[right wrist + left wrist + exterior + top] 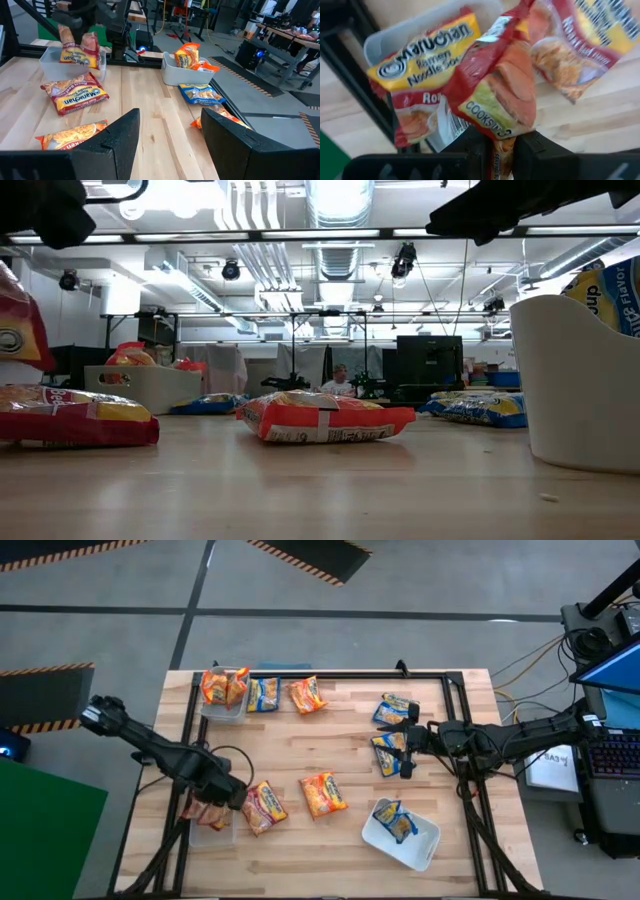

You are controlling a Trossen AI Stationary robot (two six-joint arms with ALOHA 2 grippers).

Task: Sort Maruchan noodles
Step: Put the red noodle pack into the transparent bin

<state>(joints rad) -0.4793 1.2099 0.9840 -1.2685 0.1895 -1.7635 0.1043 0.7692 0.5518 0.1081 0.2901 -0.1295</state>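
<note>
**Holding a red packet over the near-left tub**

Gripping a red packet [492,95] by its upper edge, the left gripper [232,796] has its jaws closed tight on the wrapper, at the tub [212,828] on the table's near-left side. Another red packet [422,82] lies in that tub, and a third [264,806] rests on the wood just beside it. An orange packet [323,793] lies near the table's middle.

The right gripper [404,750] hangs over the right half of the table with its jaws half open and nothing between them, above a blue packet [387,753]. Another blue packet [395,709] lies beyond it, and one more [396,822] sits in the white tub [425,845] at near right. The far-left tub [226,710] holds orange packets [222,686], with a blue one [263,694] and an orange one [307,695] lying beside it.
</note>
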